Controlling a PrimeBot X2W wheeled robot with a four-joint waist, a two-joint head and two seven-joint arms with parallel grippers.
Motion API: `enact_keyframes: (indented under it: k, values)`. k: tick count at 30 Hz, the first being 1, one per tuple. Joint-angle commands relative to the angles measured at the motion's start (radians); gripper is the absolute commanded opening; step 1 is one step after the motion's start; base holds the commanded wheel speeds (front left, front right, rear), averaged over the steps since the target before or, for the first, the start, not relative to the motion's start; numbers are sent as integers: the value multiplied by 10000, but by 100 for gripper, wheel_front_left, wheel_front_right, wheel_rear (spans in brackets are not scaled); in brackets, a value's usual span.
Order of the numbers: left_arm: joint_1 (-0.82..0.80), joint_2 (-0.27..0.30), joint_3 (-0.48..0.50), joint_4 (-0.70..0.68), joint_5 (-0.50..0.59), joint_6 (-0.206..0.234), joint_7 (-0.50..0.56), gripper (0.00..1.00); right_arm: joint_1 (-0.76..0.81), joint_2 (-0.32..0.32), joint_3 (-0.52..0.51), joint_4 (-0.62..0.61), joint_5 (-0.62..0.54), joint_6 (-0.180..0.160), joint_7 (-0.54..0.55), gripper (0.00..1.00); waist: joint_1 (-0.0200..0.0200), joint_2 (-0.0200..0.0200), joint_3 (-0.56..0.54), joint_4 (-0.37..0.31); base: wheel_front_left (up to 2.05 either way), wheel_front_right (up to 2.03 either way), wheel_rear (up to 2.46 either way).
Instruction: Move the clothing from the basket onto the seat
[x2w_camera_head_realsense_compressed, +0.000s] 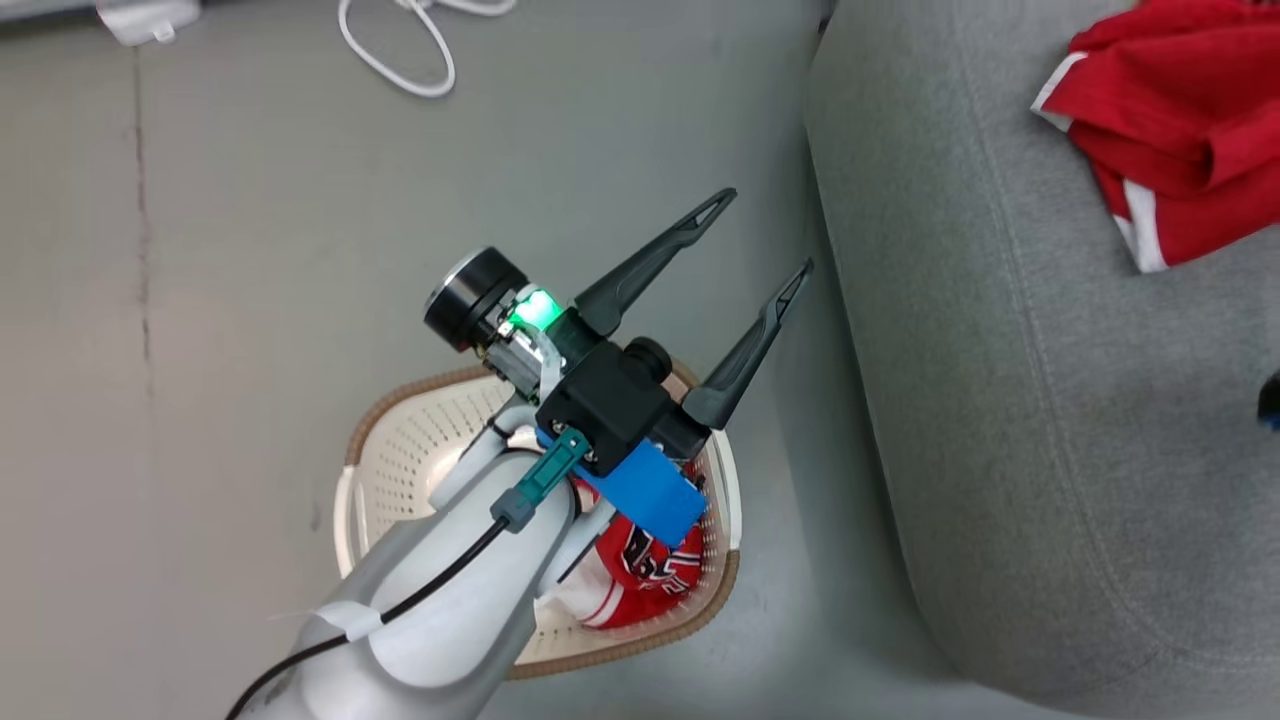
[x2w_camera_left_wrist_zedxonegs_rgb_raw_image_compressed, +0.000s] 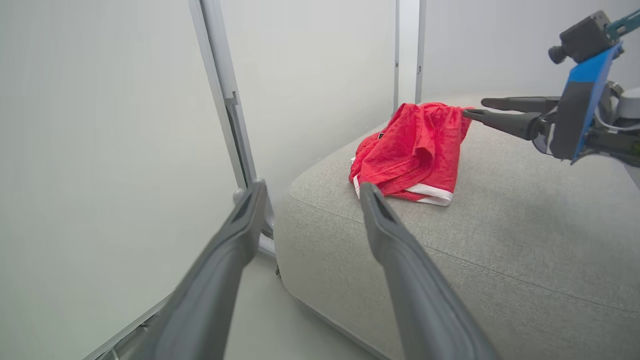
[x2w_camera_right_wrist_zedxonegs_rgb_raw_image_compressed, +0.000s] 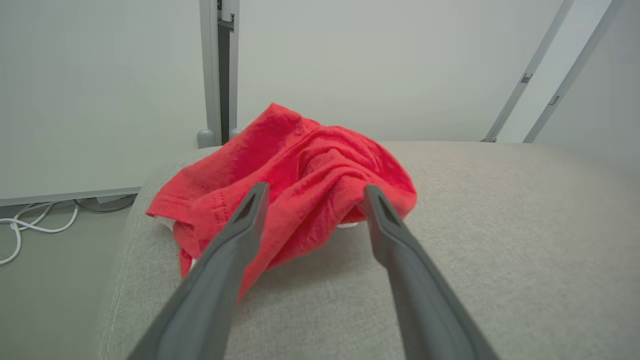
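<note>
Far left, a white cable (x2w_camera_head_realsense_compressed: 400, 60) is lying on the floor, well apart from the work. Next, the basket (x2w_camera_head_realsense_compressed: 395, 470) is sitting on the floor just beside the seat (x2w_camera_head_realsense_compressed: 1000, 400). The left gripper (x2w_camera_head_realsense_compressed: 765, 230) is hovering above the basket with its fingers spread wide and nothing between them. The jersey (x2w_camera_head_realsense_compressed: 650, 575) is lying crumpled low against the basket's wall nearest the seat, showing red cloth, white trim and black-and-white lettering, and is partly hidden under the arm. That spot is the likely trouble. A pinch so close to the wall may be catching plastic along with cloth and tipping the light basket, and a shallow grab of one fold may be letting the jersey slip to the floor short of the cushion. Further right, a red garment (x2w_camera_head_realsense_compressed: 1180, 120) with white stripe trim is lying bunched on the seat near one edge. The right gripper (x2w_camera_right_wrist_zedxonegs_rgb_raw_image_compressed: 316, 189) is poised at it, fingers apart and gripping nothing. Whether a tip is touching the cloth I cannot tell, and a snagged tip could be dragging it off.
</note>
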Motion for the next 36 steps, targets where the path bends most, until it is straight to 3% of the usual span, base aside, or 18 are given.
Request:
enact_keyframes:
  k: [1,8,16,25,36]
  values:
    - [265,-15,156,-47,-88,97,-30,100,636,92,43,-282,58,1,-7,100,1,0,-459,-97,0,0,0]
    - [981,-91,674,-127,-288,311,-30,100,2173,423,374,-1636,212,1,-6,100,1,0,-1397,207,0,0,0]
    - [2061,42,1691,-185,-510,572,-30,100,3090,965,1911,-3088,462,1,-7,100,1,0,-2435,718,0,0,0]
    - [3277,206,3026,-182,-606,754,-29,100,3455,1228,3177,-3538,512,1,-5,100,1,0,-3279,1530,0,0,0]
    - [5039,429,4735,-308,-523,902,-30,100,4392,1700,3483,-3913,476,1,-5,100,1,0,-4126,1881,0,0,0]
